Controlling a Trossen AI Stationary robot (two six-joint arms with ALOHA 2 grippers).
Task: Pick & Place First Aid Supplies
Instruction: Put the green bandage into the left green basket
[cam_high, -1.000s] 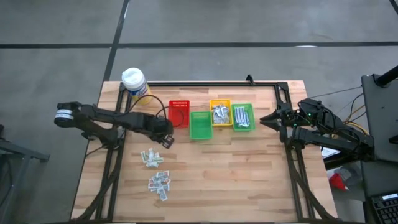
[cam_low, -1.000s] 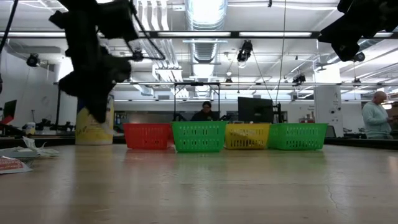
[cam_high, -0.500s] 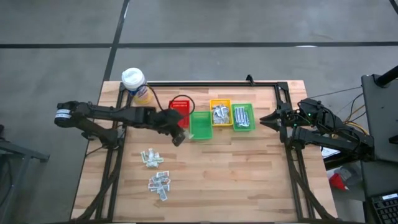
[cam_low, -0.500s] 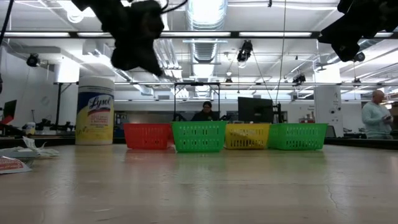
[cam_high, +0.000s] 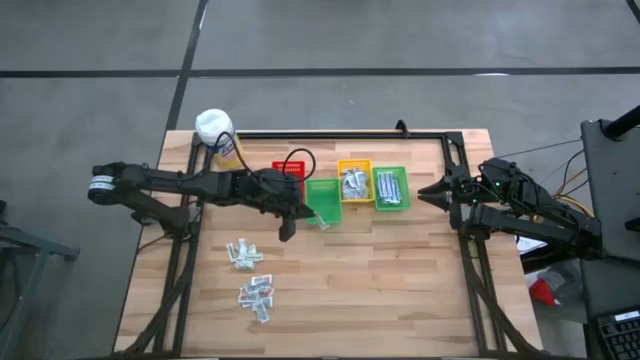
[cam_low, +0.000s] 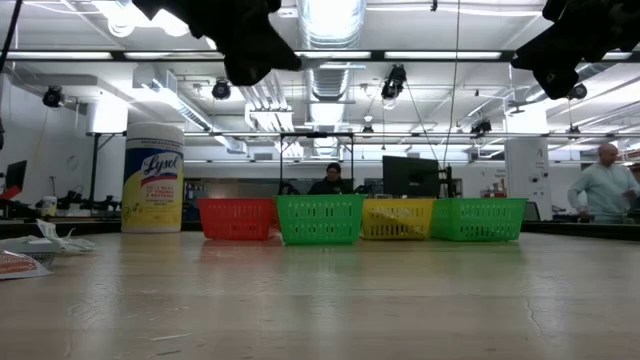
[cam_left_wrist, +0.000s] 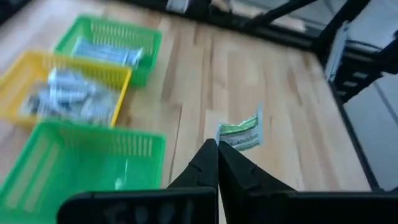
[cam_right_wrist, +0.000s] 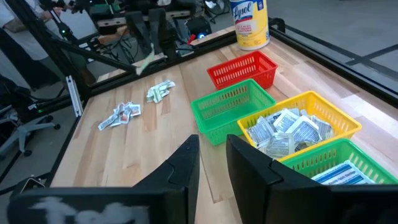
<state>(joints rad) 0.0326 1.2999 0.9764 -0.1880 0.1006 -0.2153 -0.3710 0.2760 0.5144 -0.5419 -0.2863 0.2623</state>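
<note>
My left gripper (cam_left_wrist: 217, 148) is shut on one first aid supply, a small white sachet with green print (cam_left_wrist: 240, 132). In the high view it hangs at the near edge of the left green bin (cam_high: 322, 203), gripper (cam_high: 306, 212) and sachet (cam_high: 319, 217) both above the table. Two loose piles of packets (cam_high: 243, 254) (cam_high: 257, 295) lie on the wood at the near left. The yellow bin (cam_high: 354, 182) and the right green bin (cam_high: 390, 188) hold more packets. My right gripper (cam_right_wrist: 211, 152) waits open at the table's right edge (cam_high: 428, 190). My left gripper pinches the sachet by its near edge (cam_left_wrist: 225, 139) between its two fingertips. The fingers come from the table's left, slanting down. The rest of the sachet sticks out past the tips, lifted clear of the table.
A red bin (cam_high: 288, 180) stands left of the green one, all four bins in a row at the far middle. A yellow bottle with a white cap (cam_high: 215, 133) stands at the far left corner. Bare wood lies near and right of the piles. People show in the room behind.
My left gripper has risen from beside the packet piles and gone toward the table's right and far side, up to the left green bin. Its wrist has rolled and tipped toward level. It has stayed shut. My right arm has kept still.
</note>
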